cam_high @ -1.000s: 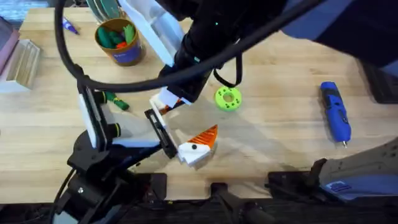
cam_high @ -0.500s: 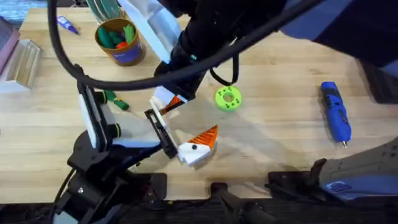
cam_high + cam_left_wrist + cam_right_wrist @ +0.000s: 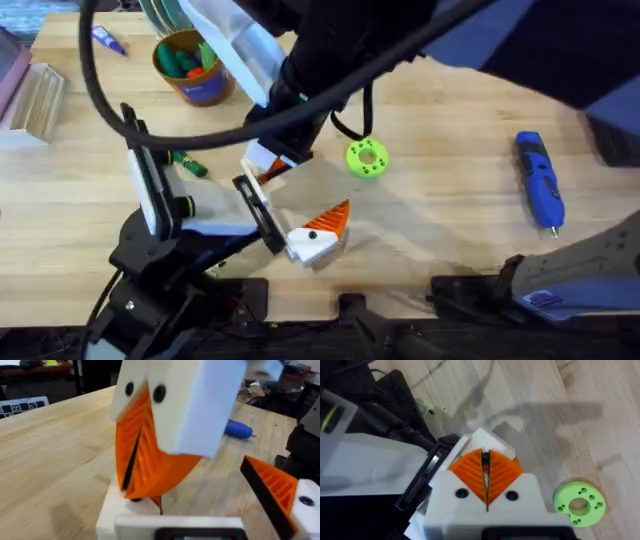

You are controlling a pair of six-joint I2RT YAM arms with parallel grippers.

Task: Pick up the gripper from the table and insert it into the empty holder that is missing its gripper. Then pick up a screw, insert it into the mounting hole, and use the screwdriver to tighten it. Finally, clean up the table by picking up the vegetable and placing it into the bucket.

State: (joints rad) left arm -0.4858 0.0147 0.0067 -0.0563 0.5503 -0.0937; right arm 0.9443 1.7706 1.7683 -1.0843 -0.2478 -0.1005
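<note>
The right gripper (image 3: 485, 482) hangs directly over the holder (image 3: 131, 509) on the left arm's end, pads close together; whether they grip the white-and-orange finger piece cannot be told. The left gripper (image 3: 318, 232) stands apart, one orange pad (image 3: 272, 489) mounted, the other at its mount. The screwdriver (image 3: 538, 180) lies well right; the green disc (image 3: 366, 158) sits just beside the work. The vegetable (image 3: 187, 162) lies near the bucket (image 3: 193, 68).

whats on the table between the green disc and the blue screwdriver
Nothing: in the overhead view bare wood separates the bright green round holed disc from the fat blue pen-shaped screwdriver.
</note>
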